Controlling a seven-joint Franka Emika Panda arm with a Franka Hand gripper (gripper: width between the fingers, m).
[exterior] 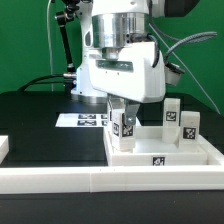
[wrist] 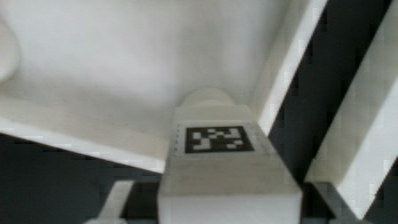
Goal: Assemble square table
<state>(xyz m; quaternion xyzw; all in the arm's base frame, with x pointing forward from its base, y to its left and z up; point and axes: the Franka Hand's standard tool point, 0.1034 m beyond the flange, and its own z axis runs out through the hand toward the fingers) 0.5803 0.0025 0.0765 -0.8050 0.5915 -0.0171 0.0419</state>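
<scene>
My gripper [exterior: 120,116] hangs straight down from the white arm and is shut on a short white leg [exterior: 125,132] with a black-and-white tag. The leg stands upright at the corner of the white square tabletop [exterior: 158,147] nearest the exterior view's left. I cannot tell whether its lower end is seated there. In the wrist view the same leg [wrist: 221,150] fills the space between my gripper [wrist: 221,212] fingers, its tag facing the camera, with the rimmed tabletop [wrist: 98,95] behind it. Two more tagged legs [exterior: 171,116] [exterior: 189,126] stand upright at the tabletop's far right.
The marker board [exterior: 82,120] lies flat on the black surface behind and to the left of the tabletop. A long white rail [exterior: 100,183] runs along the front edge. A white block [exterior: 4,148] shows at the exterior view's left edge.
</scene>
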